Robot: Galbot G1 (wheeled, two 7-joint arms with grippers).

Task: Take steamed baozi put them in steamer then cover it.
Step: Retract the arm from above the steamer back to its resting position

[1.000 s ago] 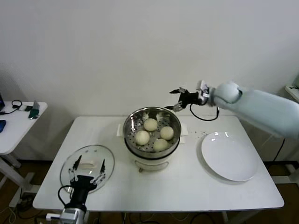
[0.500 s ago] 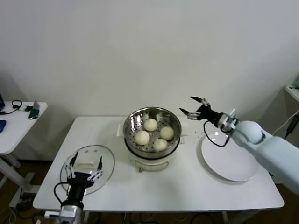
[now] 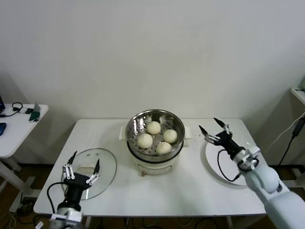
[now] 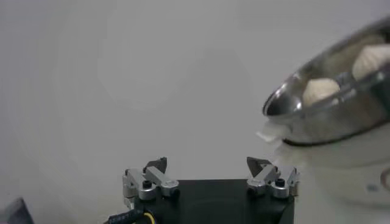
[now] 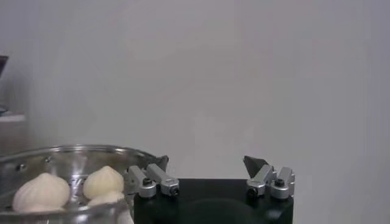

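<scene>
Several cream-white steamed baozi point(image 3: 154, 127) lie in the shiny steamer point(image 3: 143, 119) on its white pot base at the table's middle; the steamer point(image 5: 61, 155) with baozi point(image 5: 102, 181) shows in the right wrist view, and the steamer point(image 4: 341, 103) in the left wrist view. The glass cover point(image 3: 102, 162) with its cream handle lies flat on the table at front left. My left gripper point(image 3: 82, 167) stands open high above the table, empty. My right gripper point(image 3: 214, 129) is open and empty over the white plate's far left rim, right of the steamer.
A flat white plate point(image 3: 228, 174) lies at the table's right. A small side table point(image 3: 19, 126) with cables and devices stands off to the left. The white wall runs behind the table.
My right arm has swung from beside the steamer's far right rim down and right to above the plate. My left gripper has risen slightly.
</scene>
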